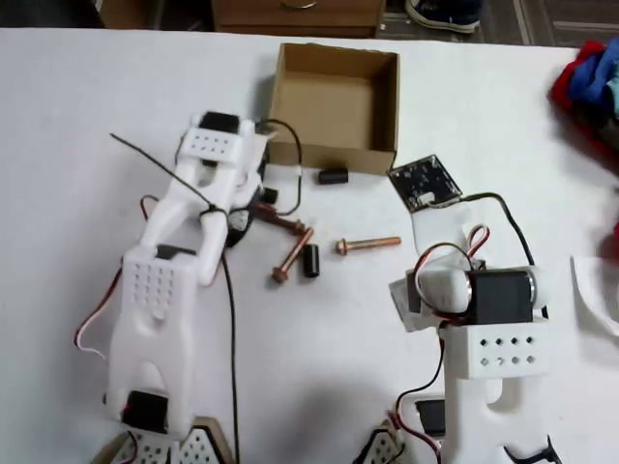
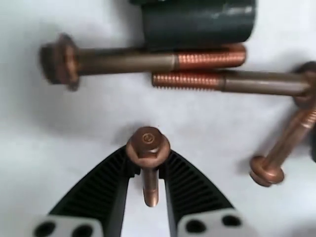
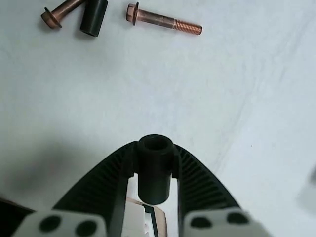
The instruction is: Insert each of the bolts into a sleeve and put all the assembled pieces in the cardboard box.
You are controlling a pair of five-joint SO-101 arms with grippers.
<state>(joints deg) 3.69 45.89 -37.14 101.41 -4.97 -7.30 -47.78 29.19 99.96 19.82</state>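
My left gripper [image 2: 149, 160] is shut on a copper bolt [image 2: 148, 148], gripping the shank just under the head. It hangs low over two more bolts [image 2: 123, 61] [image 2: 232, 81] lying side by side next to a black sleeve [image 2: 197, 22]. In the high view this gripper [image 1: 253, 208] is left of the cardboard box [image 1: 334, 145]. My right gripper [image 3: 154, 153] is shut on a black sleeve [image 3: 154, 170], bore facing outward, above bare table. Beyond it lie a bolt [image 3: 165, 20] and a loose sleeve [image 3: 94, 16]. Another sleeve [image 1: 334, 176] lies by the box's front wall.
The box stands open at the table's back middle. Loose bolts [image 1: 368, 245] [image 1: 292, 256] and a sleeve [image 1: 310, 260] lie between the two arms. A red and blue cloth [image 1: 590, 72] sits at the right edge. A black cable [image 1: 232, 319] runs along the left arm.
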